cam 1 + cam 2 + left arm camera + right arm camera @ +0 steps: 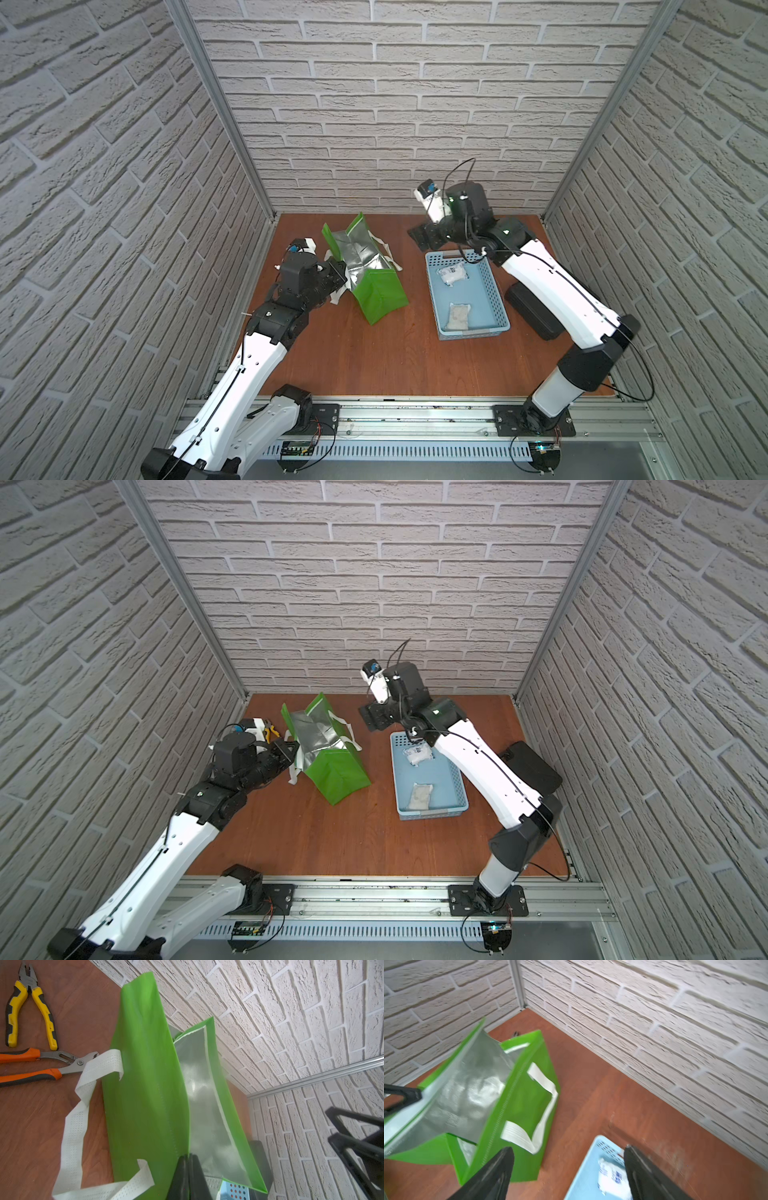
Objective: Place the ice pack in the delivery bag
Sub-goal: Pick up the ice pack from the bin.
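Nearest to view, the left arm (249, 365) reaches from the front metal rail (415, 411) to the green bag (376, 293). The left gripper (188, 1157) is clamped together on the bag's top edge. The bag stands on the brown wooden table (374, 361), mouth open and silver foil lining exposed. The right gripper (568, 1148) hangs between the bag and the blue basket (473, 331), jaws wide apart and empty. Both ice packs lie in the basket: the printed ice pack (452, 275) at the far end, the plain ice pack (458, 316) nearer the front. The print is blue but too blurred to read. Yellow pliers (43, 1012) and orange pliers (80, 1062) lie on the table beside the bag, on the side away from the basket. White brick-pattern walls (415, 104) enclose three sides.
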Available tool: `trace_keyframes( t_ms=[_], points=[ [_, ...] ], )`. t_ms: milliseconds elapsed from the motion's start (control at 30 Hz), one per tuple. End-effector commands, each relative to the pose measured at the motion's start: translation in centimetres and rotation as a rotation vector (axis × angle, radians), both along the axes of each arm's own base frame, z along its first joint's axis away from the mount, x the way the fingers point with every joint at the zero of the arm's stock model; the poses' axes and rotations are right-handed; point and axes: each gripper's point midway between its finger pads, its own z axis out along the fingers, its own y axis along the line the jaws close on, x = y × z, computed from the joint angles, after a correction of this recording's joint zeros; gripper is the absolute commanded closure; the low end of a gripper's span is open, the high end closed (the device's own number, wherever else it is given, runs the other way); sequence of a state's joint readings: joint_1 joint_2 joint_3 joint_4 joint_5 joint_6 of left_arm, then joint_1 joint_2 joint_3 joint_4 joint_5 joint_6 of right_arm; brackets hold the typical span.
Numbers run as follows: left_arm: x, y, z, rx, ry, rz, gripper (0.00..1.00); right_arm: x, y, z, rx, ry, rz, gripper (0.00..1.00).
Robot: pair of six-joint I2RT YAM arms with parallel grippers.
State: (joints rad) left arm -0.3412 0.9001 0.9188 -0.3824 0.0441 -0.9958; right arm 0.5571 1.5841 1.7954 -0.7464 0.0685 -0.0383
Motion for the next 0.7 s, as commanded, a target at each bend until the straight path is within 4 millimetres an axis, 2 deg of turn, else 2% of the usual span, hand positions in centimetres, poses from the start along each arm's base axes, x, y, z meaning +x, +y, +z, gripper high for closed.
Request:
trace_keyframes(
  t_ms=[0, 200, 300, 400, 500, 667],
  points=[
    [0.0, 0.6, 1.2, 0.018, -0.039, 0.011, 1.00, -1.2, -3.2, -5.4, -0.088, 0.126, -0.061, 0.10],
    [0.1, 0.6, 1.7, 0.022, -0.053, 0.010, 1.00, -4.9, -7.6, -14.2, -0.186, 0.350, -0.169, 0.08],
    [0.2, 0.4, 1.7, 0.023, -0.052, 0.004, 1.00, -6.1, -8.5, -18.5, -0.160, 0.464, -0.248, 0.07],
    [0.3, 0.2, 1.9, 0.016, -0.056, -0.006, 1.00, -6.4, -8.4, -22.4, -0.092, 0.529, -0.327, 0.07],
    [0.3, 0.1, 2.1, 0.013, -0.058, -0.011, 1.00, -6.5, -8.5, -25.5, -0.033, 0.567, -0.417, 0.07],
    [0.1, 0.1, 2.5, 0.019, -0.066, -0.016, 1.00, -6.7, -10.0, -28.9, -0.038, 0.579, -0.548, 0.07]
  ],
)
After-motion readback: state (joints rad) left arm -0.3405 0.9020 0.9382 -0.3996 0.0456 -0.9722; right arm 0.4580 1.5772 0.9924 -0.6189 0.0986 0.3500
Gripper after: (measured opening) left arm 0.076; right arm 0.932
